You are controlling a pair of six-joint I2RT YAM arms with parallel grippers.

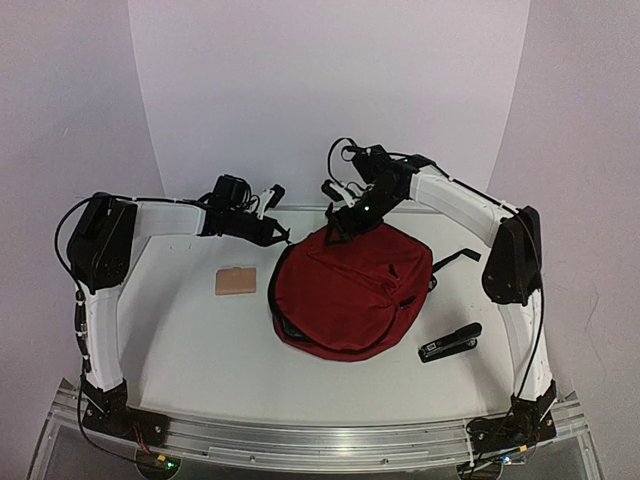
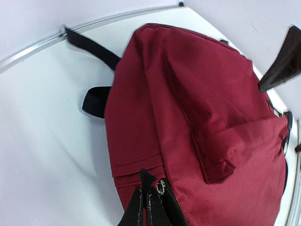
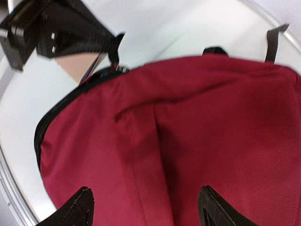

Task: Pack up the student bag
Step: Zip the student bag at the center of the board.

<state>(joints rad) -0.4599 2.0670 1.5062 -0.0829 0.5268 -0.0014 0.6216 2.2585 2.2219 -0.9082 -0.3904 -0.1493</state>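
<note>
Packing had barely begun, by my reading. The student bag (image 1: 350, 290) lay flat at the middle of the table (image 1: 200, 340), while a black stapler (image 1: 450, 342) near its right side and a small tan pad (image 1: 237, 281) near its left both sat outside it, presumably waiting to go in. Opening the zip looked like the step in hand, though how far it was undone could not be told. The left gripper (image 1: 272, 232) was pinched on the black pull tab (image 2: 146, 181) at the bag's far-left corner. The right gripper (image 3: 146, 207) hung over the bag's far edge, fingers spread wide, holding nothing. No brand, label or writing was legible anywhere — not on the bag, the stapler or the pad
</note>
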